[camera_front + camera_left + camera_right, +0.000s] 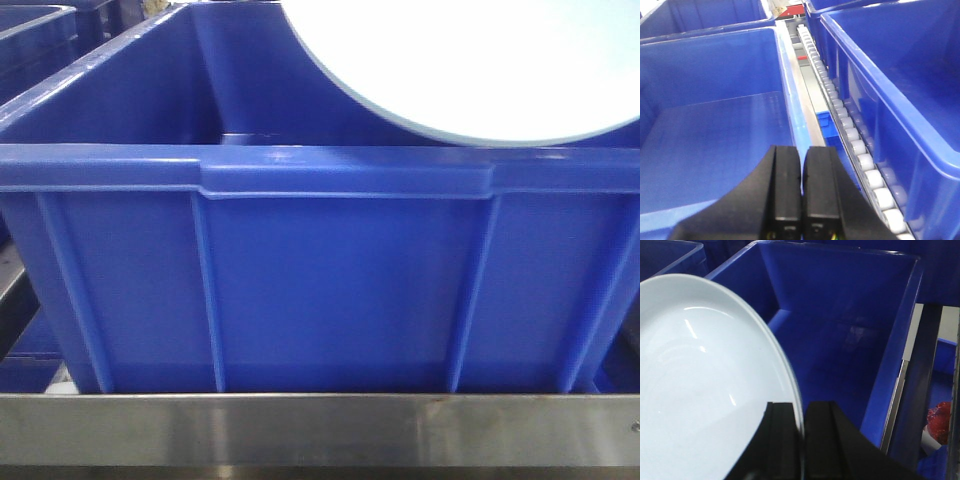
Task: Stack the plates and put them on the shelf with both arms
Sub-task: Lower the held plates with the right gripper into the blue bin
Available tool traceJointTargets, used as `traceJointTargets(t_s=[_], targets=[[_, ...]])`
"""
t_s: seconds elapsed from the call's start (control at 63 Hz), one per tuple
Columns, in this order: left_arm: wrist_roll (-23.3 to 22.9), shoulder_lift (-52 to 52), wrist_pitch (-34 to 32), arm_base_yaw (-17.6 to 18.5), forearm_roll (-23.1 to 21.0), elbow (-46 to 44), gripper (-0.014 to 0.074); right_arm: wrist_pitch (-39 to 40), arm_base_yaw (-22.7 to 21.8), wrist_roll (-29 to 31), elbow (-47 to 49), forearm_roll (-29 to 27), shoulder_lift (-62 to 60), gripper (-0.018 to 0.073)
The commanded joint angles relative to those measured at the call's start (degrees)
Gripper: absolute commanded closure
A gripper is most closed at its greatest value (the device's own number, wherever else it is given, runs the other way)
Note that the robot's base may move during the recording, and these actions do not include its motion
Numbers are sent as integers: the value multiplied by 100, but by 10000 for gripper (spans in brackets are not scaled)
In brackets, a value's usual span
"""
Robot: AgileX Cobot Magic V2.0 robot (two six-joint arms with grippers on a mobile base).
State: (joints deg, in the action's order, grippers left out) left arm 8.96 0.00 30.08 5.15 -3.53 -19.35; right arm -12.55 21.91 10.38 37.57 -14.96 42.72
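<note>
Plate [700,390] rim pinched in right claw [802,440] above blue crate [840,330], left claw [801,200] together, empty

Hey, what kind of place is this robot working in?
Likely a commercial dishwashing or warehouse sorting area: large blue plastic crates, a roller conveyor track between them, a stainless-steel shelf, and a white plate.

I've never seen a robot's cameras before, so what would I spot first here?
The big white plate grabs your eye: the right gripper pinches its rim and holds it over a deep blue crate. In the front view a shiny steel shelf edge runs along the bottom, below the crate. The left gripper is shut and empty, near a row of white rollers.
</note>
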Motion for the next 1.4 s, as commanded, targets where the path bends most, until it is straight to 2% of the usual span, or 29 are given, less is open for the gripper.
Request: traceJointTargets(t_s=[0.0, 1.207, 1.382], targets=[[-48, 106, -509, -1, -38, -136, 512, 602, -27, -1, 203, -59, -64, 502], [-48, 106, -509, -1, -24, -136, 512, 590, -27, -1, 203, -59, -64, 502], [-48, 106, -509, -1, -24, -136, 512, 834, -27, -1, 352, -59, -64, 502]])
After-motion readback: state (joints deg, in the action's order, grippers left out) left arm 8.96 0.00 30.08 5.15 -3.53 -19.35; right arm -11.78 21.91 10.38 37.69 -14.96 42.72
